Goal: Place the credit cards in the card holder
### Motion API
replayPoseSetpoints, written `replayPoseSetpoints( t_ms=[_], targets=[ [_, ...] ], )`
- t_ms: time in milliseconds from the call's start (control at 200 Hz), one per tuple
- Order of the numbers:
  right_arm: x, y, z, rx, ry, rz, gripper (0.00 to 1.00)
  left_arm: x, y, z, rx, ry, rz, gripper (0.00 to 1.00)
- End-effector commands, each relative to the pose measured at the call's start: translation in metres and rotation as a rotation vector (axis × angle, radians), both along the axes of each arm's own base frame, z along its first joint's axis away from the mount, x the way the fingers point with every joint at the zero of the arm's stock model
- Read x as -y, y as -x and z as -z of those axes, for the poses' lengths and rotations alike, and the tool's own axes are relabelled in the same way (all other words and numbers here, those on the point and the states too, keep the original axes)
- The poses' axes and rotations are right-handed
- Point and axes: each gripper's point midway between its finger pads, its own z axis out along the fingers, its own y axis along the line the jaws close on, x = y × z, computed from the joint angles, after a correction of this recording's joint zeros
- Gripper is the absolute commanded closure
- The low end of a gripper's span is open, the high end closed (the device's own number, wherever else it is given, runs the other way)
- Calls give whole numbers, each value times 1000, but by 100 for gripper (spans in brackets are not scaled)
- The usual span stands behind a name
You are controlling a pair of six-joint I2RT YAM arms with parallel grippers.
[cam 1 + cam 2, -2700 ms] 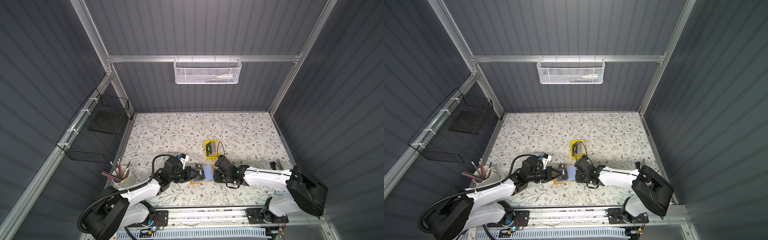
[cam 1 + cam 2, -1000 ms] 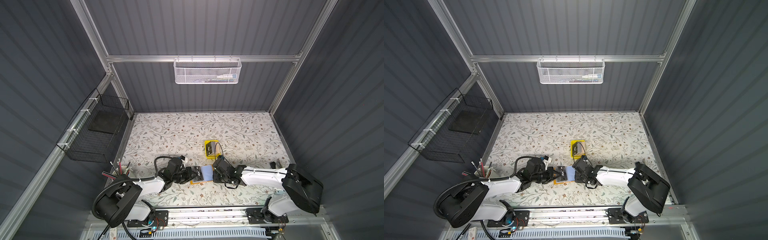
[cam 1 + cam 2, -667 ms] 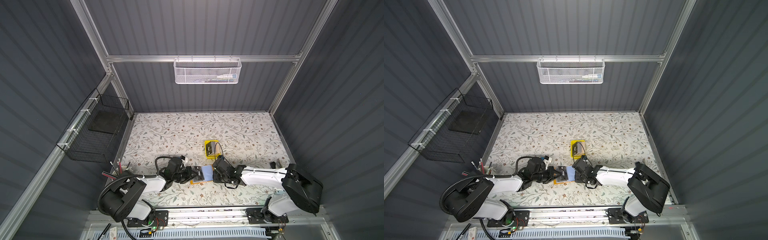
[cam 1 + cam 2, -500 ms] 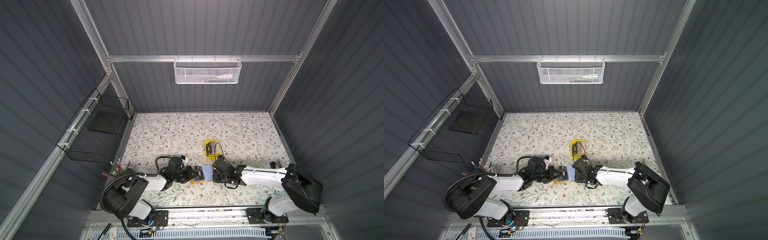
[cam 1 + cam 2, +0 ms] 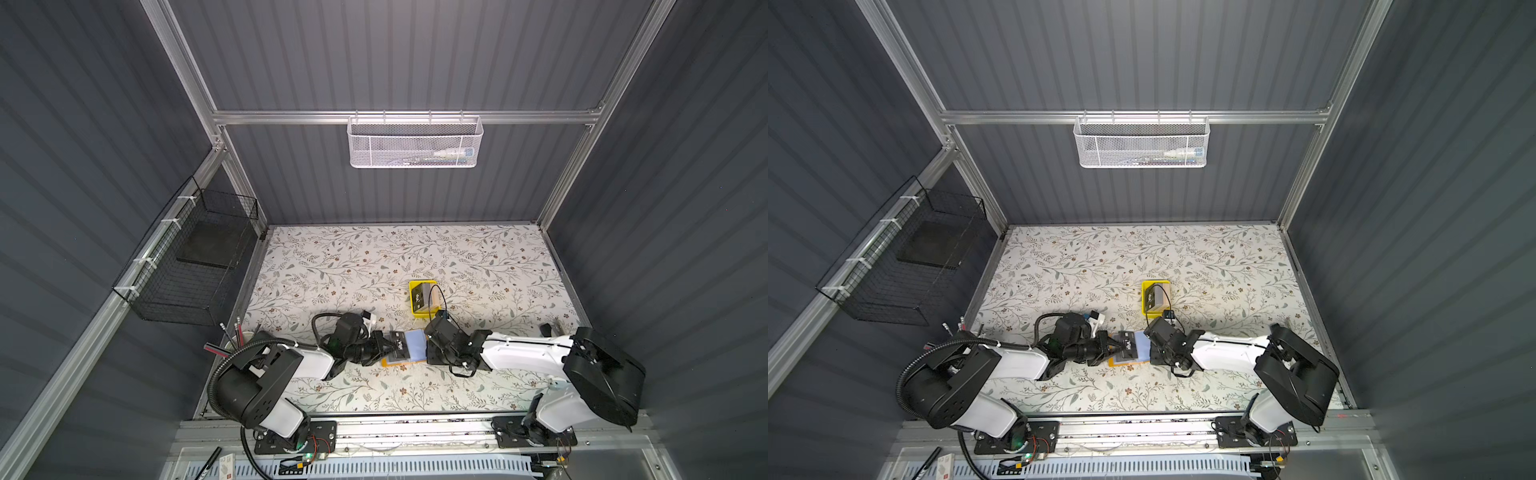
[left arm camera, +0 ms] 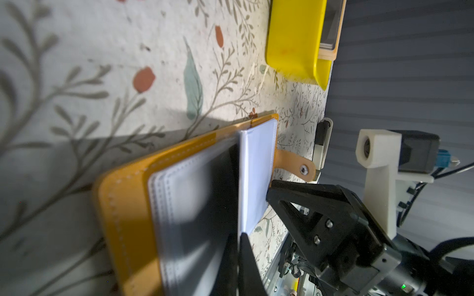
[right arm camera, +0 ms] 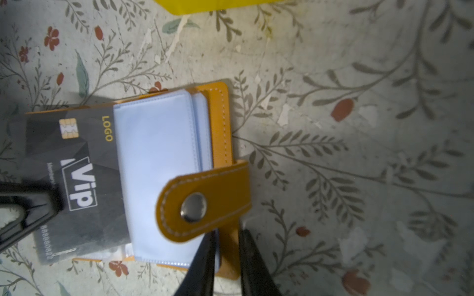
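While I watch the near rail, left hand (image 5: 383, 348): clamped shut on the outer end of the black VIP card (image 7: 77, 164).
Left arm (image 5: 307, 365): its bulky black joint has swung inward over the last few seconds. The hand itself has hardly moved in both top views.
Right hand (image 7: 227, 239): jaws a little apart, astride the strap-side edge of the card holder (image 7: 218, 123), with orange leather between them. I cannot tell whether it pinches or only presses. It crept slightly toward the holder a few seconds back, then held.
Card: lies over the open holder near the front of the surface (image 5: 353, 266). Its inner part is hidden under a bluish sleeve page (image 7: 159, 153); the chip and VIP lettering are still out. I can make out no further travel over the last second.
Strap (image 7: 205, 200): unsnapped, curled over the pages.
Reading: insertion is under way but slow or stalled. I judge the card may be catching at the sleeve mouth, so a small change of angle could be needed.
Yellow tray (image 5: 412, 300): just beyond the holder, with more cards (image 5: 424, 297) waiting inside. The task looks far from done.
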Motion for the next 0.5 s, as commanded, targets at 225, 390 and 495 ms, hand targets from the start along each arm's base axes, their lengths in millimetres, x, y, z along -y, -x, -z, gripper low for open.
replayPoseSetpoints(
  t_ms=[225,390,495],
  targets=[
    [16,13,19,-58,83,2,80,-8,5,-5,0,-57,18,100],
    [16,12,17,-54,81,6,80,-14,2,-12,26,-98,12,100],
    [15,12,16,-53,78,5,80,-12,4,-13,17,-83,21,100]
  ],
)
